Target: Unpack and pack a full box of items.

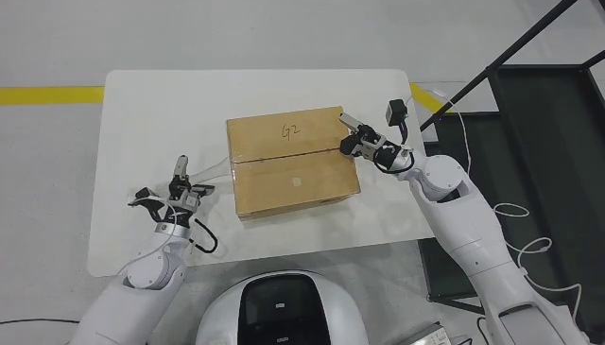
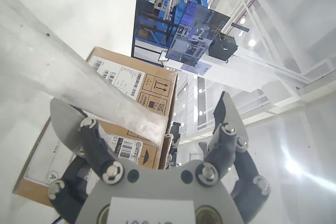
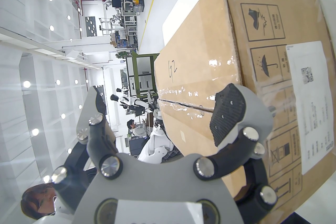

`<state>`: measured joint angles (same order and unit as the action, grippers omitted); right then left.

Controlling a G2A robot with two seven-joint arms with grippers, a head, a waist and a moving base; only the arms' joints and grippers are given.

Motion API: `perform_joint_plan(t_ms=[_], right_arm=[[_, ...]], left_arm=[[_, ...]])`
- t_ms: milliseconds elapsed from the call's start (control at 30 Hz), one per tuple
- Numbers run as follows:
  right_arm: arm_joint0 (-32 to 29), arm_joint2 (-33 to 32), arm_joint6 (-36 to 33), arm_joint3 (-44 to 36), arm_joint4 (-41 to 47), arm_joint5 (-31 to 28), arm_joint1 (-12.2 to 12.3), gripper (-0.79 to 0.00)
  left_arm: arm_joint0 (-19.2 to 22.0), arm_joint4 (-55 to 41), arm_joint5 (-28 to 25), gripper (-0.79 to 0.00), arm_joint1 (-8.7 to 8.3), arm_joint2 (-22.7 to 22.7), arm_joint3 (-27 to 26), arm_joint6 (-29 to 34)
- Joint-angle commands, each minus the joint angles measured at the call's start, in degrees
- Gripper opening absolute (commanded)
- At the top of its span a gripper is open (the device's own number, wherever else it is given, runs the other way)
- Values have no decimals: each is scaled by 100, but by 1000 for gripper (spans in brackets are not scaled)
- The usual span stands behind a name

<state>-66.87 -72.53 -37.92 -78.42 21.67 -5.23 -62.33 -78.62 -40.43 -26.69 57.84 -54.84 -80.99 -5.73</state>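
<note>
One cardboard box [image 1: 293,161], one white table [image 1: 142,109], one clear tape strip [image 2: 78,78], and two grippers: left gripper [image 1: 161,181], right gripper [image 1: 346,134].

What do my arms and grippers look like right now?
White rounded shells cover the left arm and right arm, black cables looping at the wrists. The left gripper and right gripper match: grey metal plates, black links, silver screws, textured black pads.

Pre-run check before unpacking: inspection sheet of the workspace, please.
Surface: white rounded-corner table.
Job's things: brown cardboard box, flaps shut, seam taped; clear tape strip runs from its end to the left gripper.
Clutter: nothing seen.
Grippers: left open, strip across one finger; right gripper open at the box's other end.
Cables: black cable loops at left wrist; white cable on dark metal rack.
Surroundings: rack beside table; yellow floor line.
</note>
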Motion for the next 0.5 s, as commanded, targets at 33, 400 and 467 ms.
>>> perform_joint_plan(t_ms=[33, 400, 467], right_arm=[[0, 0, 0, 0, 0, 0, 0, 0], [0, 0, 0, 0, 0, 0, 0, 0], [0, 0, 0, 0, 0, 0, 0, 0]], left_arm=[[-2, 55, -62, 0, 48, -30, 77, -87], [-191, 91, -68, -785, 158, -315, -6, -143], [-271, 135, -108, -785, 169, -373, -104, -128]])
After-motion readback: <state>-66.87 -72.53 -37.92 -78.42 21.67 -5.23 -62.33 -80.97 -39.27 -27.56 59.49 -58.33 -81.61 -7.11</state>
